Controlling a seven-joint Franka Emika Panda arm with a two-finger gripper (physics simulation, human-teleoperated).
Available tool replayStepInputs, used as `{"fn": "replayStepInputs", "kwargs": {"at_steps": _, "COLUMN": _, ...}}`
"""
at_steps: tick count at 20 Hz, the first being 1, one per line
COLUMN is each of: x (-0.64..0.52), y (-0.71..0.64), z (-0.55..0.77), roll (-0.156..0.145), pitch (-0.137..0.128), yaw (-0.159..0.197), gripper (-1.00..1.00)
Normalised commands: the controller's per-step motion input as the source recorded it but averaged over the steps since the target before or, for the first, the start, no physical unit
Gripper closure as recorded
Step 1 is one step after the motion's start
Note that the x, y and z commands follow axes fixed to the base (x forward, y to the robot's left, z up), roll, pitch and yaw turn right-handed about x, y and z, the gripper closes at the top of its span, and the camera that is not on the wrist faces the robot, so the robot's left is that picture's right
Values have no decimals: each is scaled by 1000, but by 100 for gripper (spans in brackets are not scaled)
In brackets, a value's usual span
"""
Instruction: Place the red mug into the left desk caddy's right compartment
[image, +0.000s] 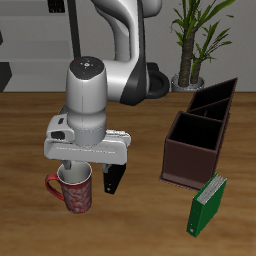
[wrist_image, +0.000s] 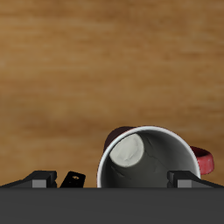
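Nearest the table's front edge I log a green book standing upright, at about 4 o'clock from scene centre.

Just farther back, around 7 o'clock, the red mug stands upright on the wooden table, its loop handle pointing away from the book. My gripper sits right over it. In the exterior view one dark finger hangs down beside the mug on the book side; the other finger is visible at the mug's open mouth. In the wrist view the whitish inside of the red mug fills only part of the space between the two finger mounts, with a dark pad showing outside the rim. Jaws look spread wide with only one wall of the mug between them; I cannot tell whether they are pressing on it.

Farther back, near 3 o'clock, the left desk caddy rests on the table, reddish-brown, well apart from the mug. Its right compartment is open on top. Behind that rise the same caddy's taller back compartments.

Farthest back, at 1 o'clock, a potted plant stands.
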Motion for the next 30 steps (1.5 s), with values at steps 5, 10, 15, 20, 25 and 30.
{"fn": "replayStepInputs", "kwargs": {"at_steps": 5, "x": 120, "y": 96, "z": -315, "roll": 1, "pitch": 34, "yaw": -17, "gripper": -100}}
{"fn": "replayStepInputs", "kwargs": {"at_steps": 10, "x": 55, "y": 9, "z": -318, "roll": -12, "pitch": 40, "yaw": -26, "gripper": -100}}
{"fn": "replayStepInputs", "kwargs": {"at_steps": 15, "x": 91, "y": -7, "z": -419, "roll": -54, "pitch": 67, "yaw": -26, "gripper": 100}}
{"fn": "replayStepInputs", "kwargs": {"at_steps": 20, "x": -12, "y": -78, "z": -132, "roll": -34, "pitch": 12, "yaw": -27, "gripper": 100}}
{"fn": "replayStepInputs", "kwargs": {"at_steps": 25, "x": -151, "y": -259, "z": 445, "roll": -85, "pitch": -56, "yaw": -70, "gripper": 100}}
{"fn": "replayStepInputs", "kwargs": {"at_steps": 30, "x": -357, "y": -24, "z": 854, "roll": -8, "pitch": -97, "yaw": -26, "gripper": 100}}
